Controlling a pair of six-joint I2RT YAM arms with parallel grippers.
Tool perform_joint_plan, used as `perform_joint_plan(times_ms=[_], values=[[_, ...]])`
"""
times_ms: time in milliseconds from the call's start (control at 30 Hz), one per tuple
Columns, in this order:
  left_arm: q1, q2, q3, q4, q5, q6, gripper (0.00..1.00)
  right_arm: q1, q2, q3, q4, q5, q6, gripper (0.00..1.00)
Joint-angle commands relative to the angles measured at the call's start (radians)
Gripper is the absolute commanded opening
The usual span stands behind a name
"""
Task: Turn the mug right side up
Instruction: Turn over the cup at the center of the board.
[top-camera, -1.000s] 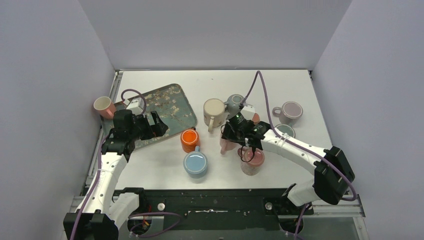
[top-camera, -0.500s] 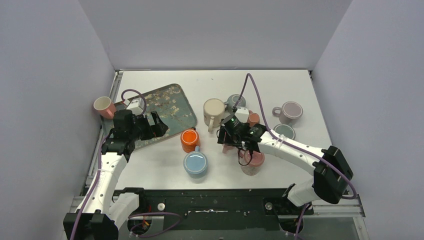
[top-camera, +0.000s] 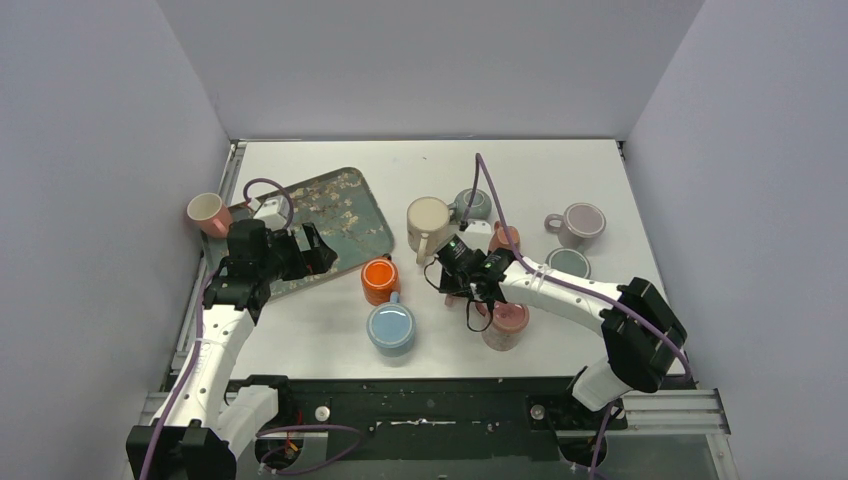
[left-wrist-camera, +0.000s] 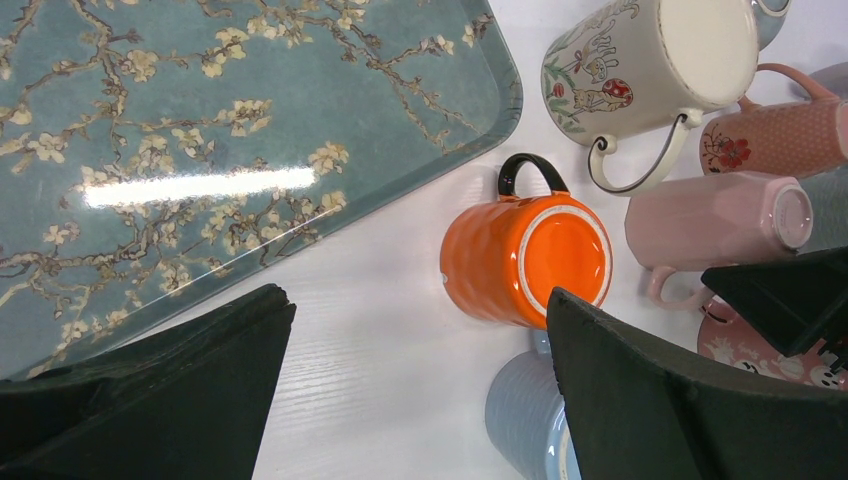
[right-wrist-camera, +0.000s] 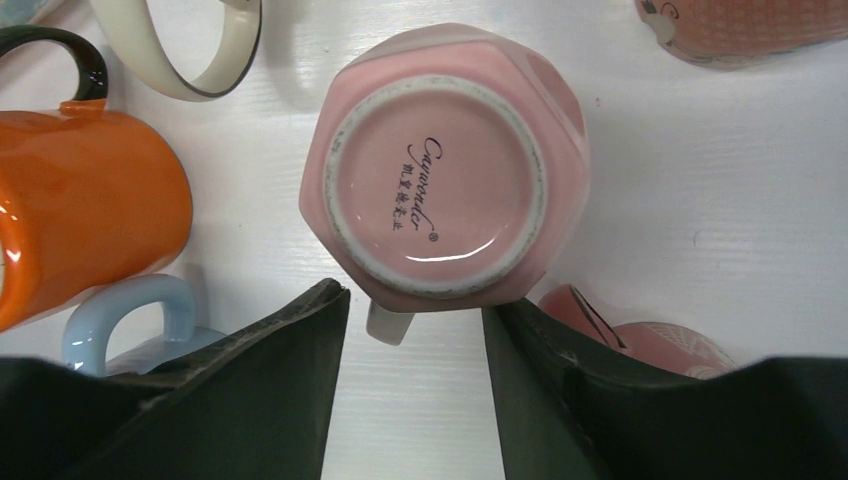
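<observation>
Far left: a small pink cup (top-camera: 207, 212) with a cream inside, right at the left edge of a blue-green tray (top-camera: 335, 200) painted with white blossoms.

Over the near right part of that tray: the left pincer (top-camera: 310, 250), fingers spread as wide as can be, pinching nothing.

Just right of the tray, on the white counter (top-camera: 300, 330): an orange mug (left-wrist-camera: 525, 262) with a black handle, standing bottom up. On its near side, very close: a light blue mug (top-camera: 391, 327), bottom up. Farther back: a big cream mug (top-camera: 428, 220) with little pictures on its side, bottom up, and a grey mug (top-camera: 473, 203) just behind it on the right.

Next, in the middle of the crowd: the pale pink mug (right-wrist-camera: 440, 170) of the task, standing upside down on the counter, round bottom with tiny writing facing up.

Right over it: the right pincer (right-wrist-camera: 412, 300), half spread, one finger on each side of the mug's handle, gaps showing on both sides, so not pinching yet. Cannot tell if the fingertips touch the mug's body.

Just right of that: a salmon mug (top-camera: 505, 238) on the far side and a pink mug with pictures (top-camera: 505, 322) on the near side.

Farthest right: a mauve mug (top-camera: 582, 220), bottom up, well apart from the right pincer.
</observation>
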Motion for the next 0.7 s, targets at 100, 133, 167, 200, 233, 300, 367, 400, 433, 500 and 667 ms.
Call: perform_joint_plan(times_ms=[100,133,167,200,233,300,367,400,433,500,667], values=[[-0.005,-0.019,0.031,0.011,-0.004,0.014,0.97,0.020,-0.020,0.001,-0.038,0.126,-0.007,0.36],[-0.005,-0.019,0.029,0.010,-0.004,0.015,0.97,0.025,-0.024,0.000,-0.045,0.135,-0.005,0.35],[-0.005,-0.019,0.028,0.011,-0.004,0.015,0.97,0.026,-0.027,0.000,-0.047,0.139,-0.004,0.35],[-0.005,-0.019,0.028,0.011,-0.004,0.015,0.97,0.027,-0.028,0.000,-0.048,0.137,-0.004,0.34],[-0.006,-0.019,0.030,0.008,-0.005,0.015,0.97,0.028,-0.029,0.000,-0.043,0.133,-0.006,0.35],[-0.007,-0.016,0.029,0.008,-0.004,0.015,0.97,0.028,-0.025,0.000,-0.031,0.129,-0.010,0.35],[-0.007,-0.017,0.031,0.008,-0.003,0.015,0.97,0.028,-0.011,0.008,-0.027,0.128,-0.014,0.37],[-0.007,-0.016,0.031,0.008,-0.003,0.015,0.97,0.026,-0.002,0.015,-0.029,0.128,-0.015,0.38],[-0.007,-0.017,0.030,0.007,-0.003,0.015,0.97,0.026,0.007,0.022,-0.029,0.130,-0.015,0.39],[-0.008,-0.020,0.029,0.005,-0.004,0.014,0.97,0.026,0.020,0.029,-0.028,0.130,-0.014,0.40],[-0.010,-0.026,0.030,0.005,-0.006,0.015,0.97,0.024,0.050,0.023,-0.003,0.124,-0.012,0.41]])
